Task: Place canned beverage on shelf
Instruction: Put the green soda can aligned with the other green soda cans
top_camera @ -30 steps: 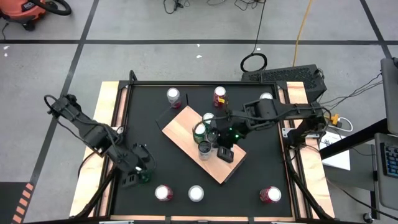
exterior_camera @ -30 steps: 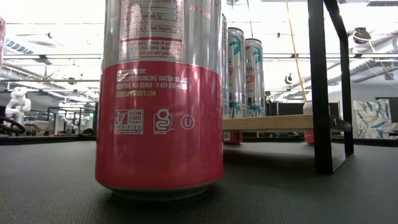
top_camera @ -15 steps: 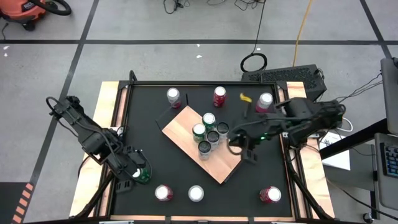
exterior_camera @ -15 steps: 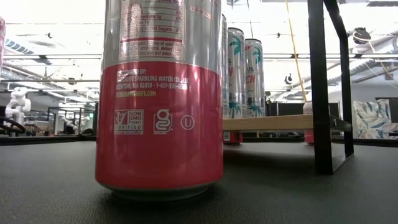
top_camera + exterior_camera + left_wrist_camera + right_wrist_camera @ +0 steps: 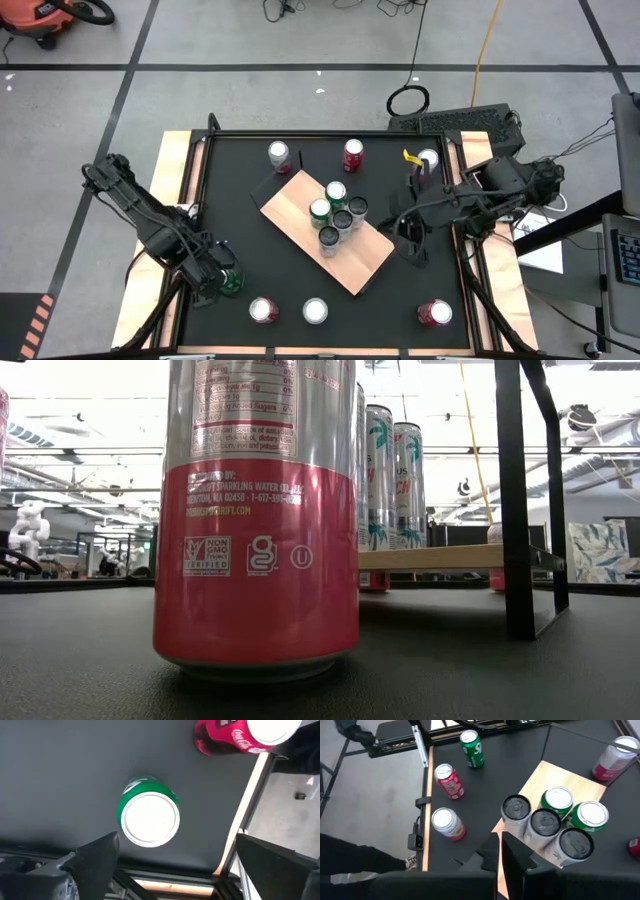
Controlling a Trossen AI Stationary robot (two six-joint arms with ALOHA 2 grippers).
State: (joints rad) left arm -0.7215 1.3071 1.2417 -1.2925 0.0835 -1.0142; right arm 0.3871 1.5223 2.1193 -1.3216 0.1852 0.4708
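The shelf [image 5: 345,250] is a light wood board set slantwise on a black metal frame above the black table, with several cans [image 5: 336,212] standing upright on it. A green canned beverage [image 5: 148,816] stands upright on the table near the left edge. My left gripper [image 5: 176,840] is open just above it, pointing down, its fingers spread wider than the can and clear of it. My right gripper [image 5: 499,841] is shut with nothing in it. It hangs above the table between the shelf and the right edge [image 5: 412,248]. The low view shows the shelf board [image 5: 440,556] edge-on with cans on it.
Loose cans stand on the table: two at the far side [image 5: 279,153] [image 5: 352,152], one far right [image 5: 428,160], three along the near edge [image 5: 263,310] [image 5: 316,311] [image 5: 433,313]. A pink can [image 5: 256,520] fills the low view. Pale wooden rails [image 5: 178,200] border the table.
My right gripper has drawn back from the cans on the shelf toward the table's right edge, rising as it went, and one more can now shows standing on the shelf. My left gripper has tipped further downward and sunk over the green can.
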